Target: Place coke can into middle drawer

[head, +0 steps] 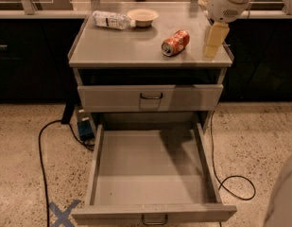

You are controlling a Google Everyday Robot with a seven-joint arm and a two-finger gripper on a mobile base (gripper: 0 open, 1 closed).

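The coke can (pixel 175 42) is red-orange and lies on its side on the cabinet top (pixel 117 46), right of the middle. My gripper (pixel 215 40) hangs point-down over the top's right edge, just right of the can and apart from it. It holds nothing. The middle drawer (pixel 152 167) is pulled fully out below, with a bare grey floor and a dark loop handle (pixel 154 219) on its front.
The upper drawer (pixel 150 97) is closed. A clear plastic bottle (pixel 111 20) lies at the back left of the top, beside a shallow bowl (pixel 142 16). Black cables (pixel 41 160) run on the speckled floor on both sides. Blue tape (pixel 63 213) marks the floor at front left.
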